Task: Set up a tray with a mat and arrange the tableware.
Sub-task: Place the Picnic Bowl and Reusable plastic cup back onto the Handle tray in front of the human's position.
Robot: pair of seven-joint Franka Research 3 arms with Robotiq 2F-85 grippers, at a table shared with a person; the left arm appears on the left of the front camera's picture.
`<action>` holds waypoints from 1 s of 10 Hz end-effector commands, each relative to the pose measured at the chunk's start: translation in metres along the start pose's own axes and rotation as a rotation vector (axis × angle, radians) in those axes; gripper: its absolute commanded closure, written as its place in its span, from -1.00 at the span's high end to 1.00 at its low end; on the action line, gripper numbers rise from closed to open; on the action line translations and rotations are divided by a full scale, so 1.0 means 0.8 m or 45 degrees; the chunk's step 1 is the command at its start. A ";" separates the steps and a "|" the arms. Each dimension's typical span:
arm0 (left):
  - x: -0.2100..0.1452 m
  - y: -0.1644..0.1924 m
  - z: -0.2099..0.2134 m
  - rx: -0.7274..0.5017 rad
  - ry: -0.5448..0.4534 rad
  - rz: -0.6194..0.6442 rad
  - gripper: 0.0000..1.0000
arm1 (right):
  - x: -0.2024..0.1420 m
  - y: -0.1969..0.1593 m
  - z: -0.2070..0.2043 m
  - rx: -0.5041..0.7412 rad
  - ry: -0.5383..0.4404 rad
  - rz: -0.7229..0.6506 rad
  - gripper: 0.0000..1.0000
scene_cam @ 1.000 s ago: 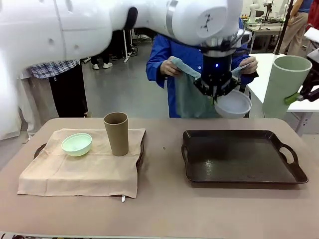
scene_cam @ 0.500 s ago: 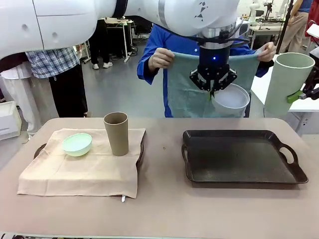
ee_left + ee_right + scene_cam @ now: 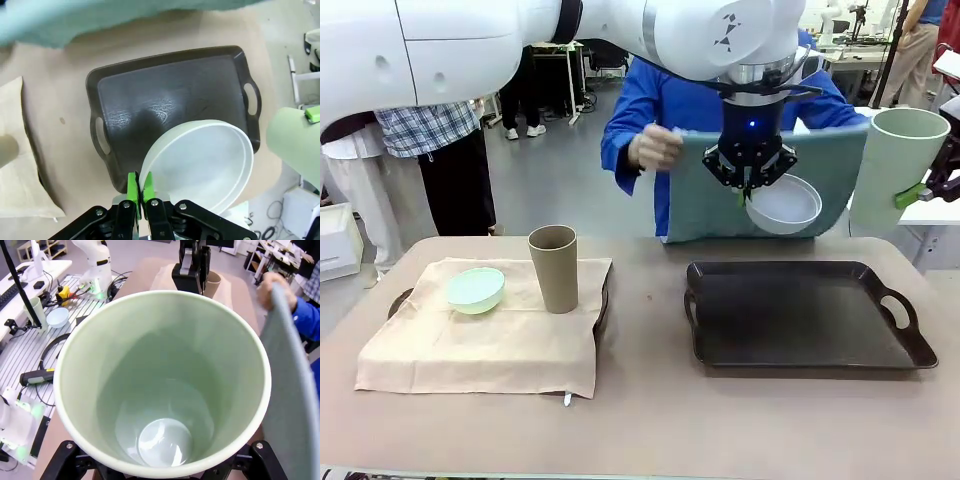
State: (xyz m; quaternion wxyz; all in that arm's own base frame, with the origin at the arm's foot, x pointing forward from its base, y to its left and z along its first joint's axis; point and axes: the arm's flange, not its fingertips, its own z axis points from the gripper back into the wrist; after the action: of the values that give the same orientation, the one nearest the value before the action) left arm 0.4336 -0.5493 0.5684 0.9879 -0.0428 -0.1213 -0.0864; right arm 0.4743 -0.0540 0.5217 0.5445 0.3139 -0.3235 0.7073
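The left gripper [image 3: 752, 183] hangs above the far edge of the dark tray [image 3: 807, 318], and its green pads [image 3: 133, 187] are pressed together on the rim of the white bowl [image 3: 783, 205], which it holds in the air, tilted. The right gripper [image 3: 928, 189] is at the right edge of the front view, clamped around the tall pale-green cup [image 3: 897, 165], which it holds upright and off the counter [image 3: 650, 420]. Behind the bowl, the person holds a grey-green mat [image 3: 700, 190] spread out above the far side of the counter, with one hand [image 3: 655, 147] on its upper corner. On the left, the mint-green bowl [image 3: 475, 289] and the tall tan-brown cup [image 3: 553, 268] stand on a beige mat [image 3: 485, 345] which covers another tray.
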 end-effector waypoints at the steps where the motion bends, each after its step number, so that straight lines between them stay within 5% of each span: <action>1: 0.005 -0.003 0.006 -0.007 -0.005 -0.019 -1.00 | 0.001 -0.002 -0.001 -0.006 0.006 0.017 -0.55; 10: 0.005 -0.003 0.006 -0.007 -0.005 -0.019 -1.00 | 0.001 -0.002 -0.001 -0.006 0.006 0.017 -0.55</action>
State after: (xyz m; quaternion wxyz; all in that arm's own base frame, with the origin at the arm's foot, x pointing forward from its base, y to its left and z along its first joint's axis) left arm 0.4336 -0.5493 0.5687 0.9879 -0.0430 -0.1214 -0.0865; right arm 0.4743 -0.0541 0.5218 0.5445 0.3138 -0.3236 0.7074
